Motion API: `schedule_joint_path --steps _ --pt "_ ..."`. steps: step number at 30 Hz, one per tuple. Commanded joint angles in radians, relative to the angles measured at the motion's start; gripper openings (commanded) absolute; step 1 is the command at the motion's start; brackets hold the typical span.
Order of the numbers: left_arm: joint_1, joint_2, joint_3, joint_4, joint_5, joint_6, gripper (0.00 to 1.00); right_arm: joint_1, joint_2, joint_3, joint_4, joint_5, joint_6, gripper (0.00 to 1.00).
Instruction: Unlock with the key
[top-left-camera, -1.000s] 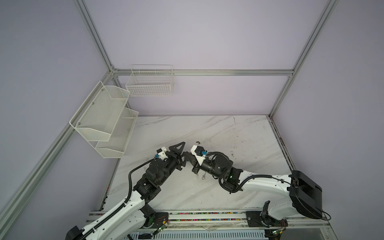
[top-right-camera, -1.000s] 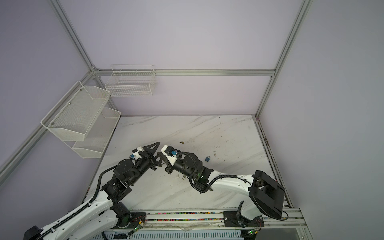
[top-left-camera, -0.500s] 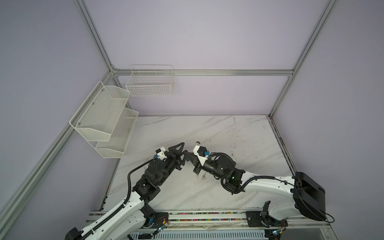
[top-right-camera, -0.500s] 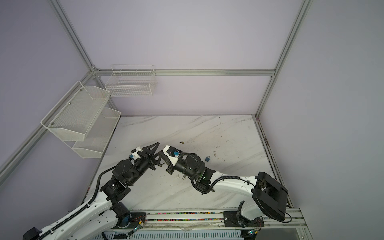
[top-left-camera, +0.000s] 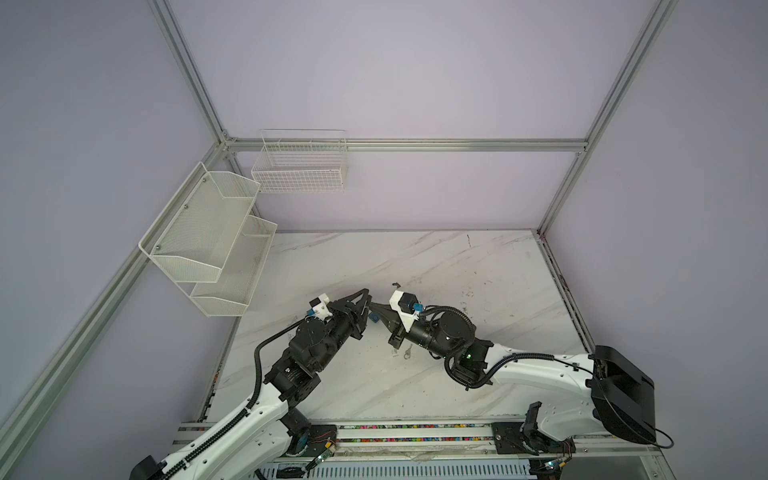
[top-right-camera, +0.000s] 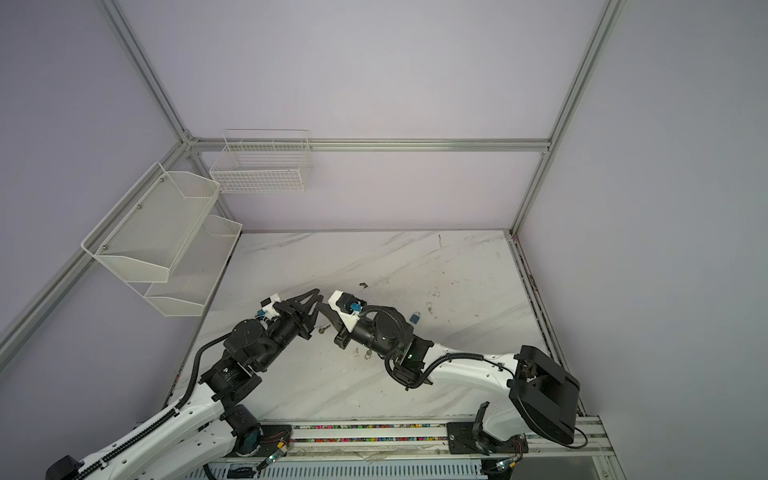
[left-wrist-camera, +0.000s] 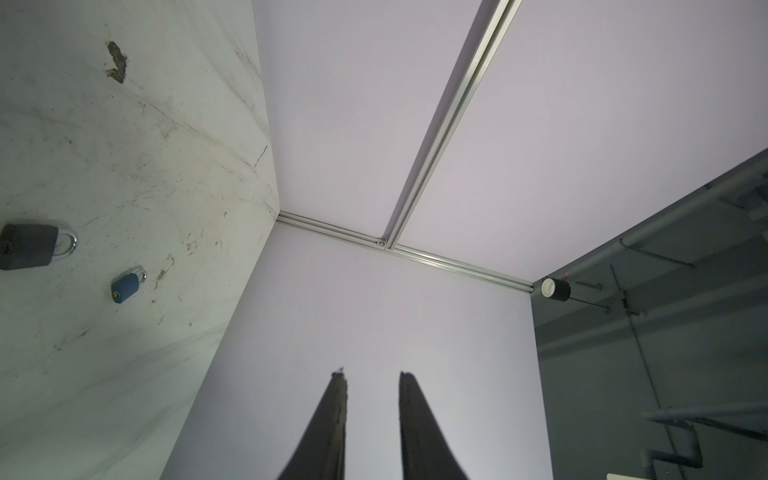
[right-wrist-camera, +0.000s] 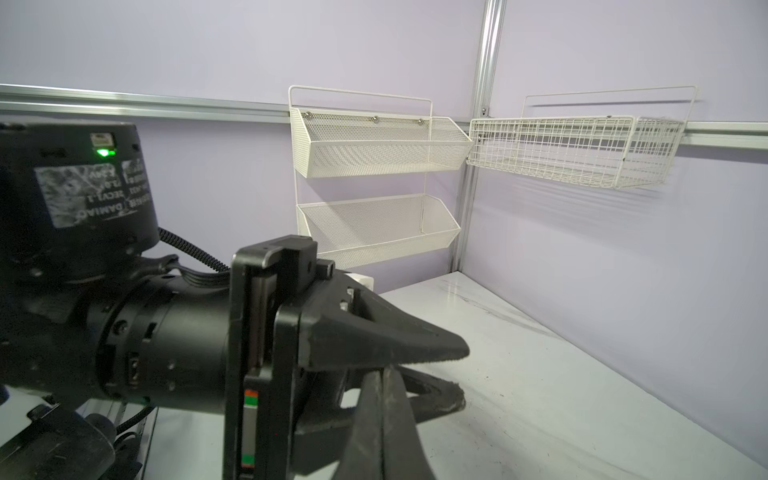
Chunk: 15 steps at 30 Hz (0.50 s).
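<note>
Marble table (top-left-camera: 478, 266) carries both arms, tips close together near its middle. I read the left gripper (left-wrist-camera: 373, 376) as narrowly parted, with only wall showing through the gap, and the right gripper (right-wrist-camera: 381, 376) as pressed fully closed, with nothing I can make out between its fingers. The dark padlock (left-wrist-camera: 29, 246) and smaller blue padlock (left-wrist-camera: 129, 284) lie flat on the table, apart from each other; the small key (top-left-camera: 407, 353) lies loose on the table beside the right arm's wrist, in neither gripper.
</note>
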Motion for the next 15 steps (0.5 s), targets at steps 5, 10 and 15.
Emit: schedule_joint_path --steps 5,10,15 --pt "0.005 -0.014 -0.025 0.071 0.006 0.018 0.14 0.004 -0.010 -0.004 0.013 -0.012 -0.029 0.00" --pt "0.006 -0.013 -0.021 0.068 0.005 0.027 0.06 0.004 -0.014 -0.006 0.020 -0.007 -0.032 0.00" --pt "0.006 -0.012 -0.016 0.065 0.005 0.040 0.00 0.004 -0.020 -0.001 0.010 0.003 -0.033 0.00"
